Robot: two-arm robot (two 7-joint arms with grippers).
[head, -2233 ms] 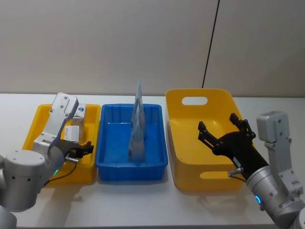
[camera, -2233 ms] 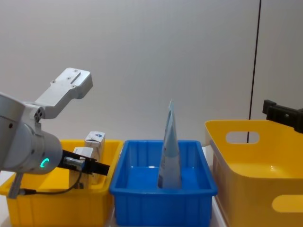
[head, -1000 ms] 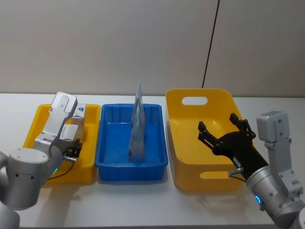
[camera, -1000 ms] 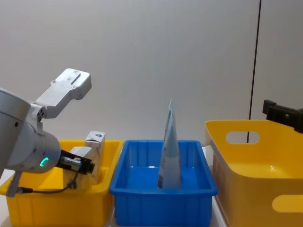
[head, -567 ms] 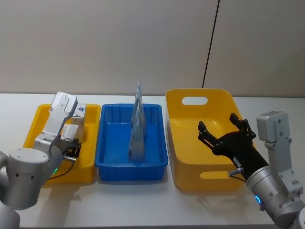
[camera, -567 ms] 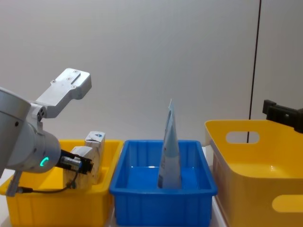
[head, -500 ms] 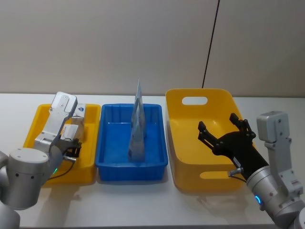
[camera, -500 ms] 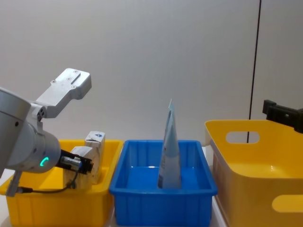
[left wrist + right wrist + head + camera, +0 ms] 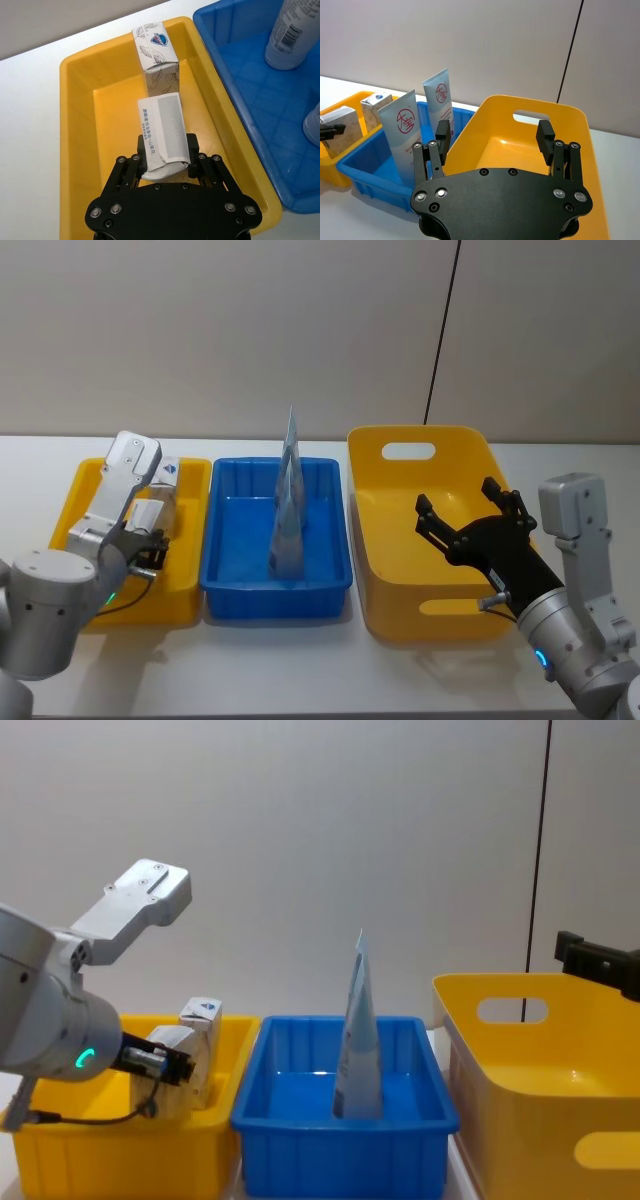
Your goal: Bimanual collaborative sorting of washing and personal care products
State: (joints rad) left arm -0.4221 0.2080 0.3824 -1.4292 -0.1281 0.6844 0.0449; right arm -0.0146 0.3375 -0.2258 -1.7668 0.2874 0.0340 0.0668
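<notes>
Gripping white box with left tool, left of blue bin, marbled box just beyond. Seeing light blue tube upright inside blue bin. Holding right tool open, right of blue bin.

The left pincer covers the grey-white box's near end; its print is too small to read. The view edge crops a light blue tube.
</notes>
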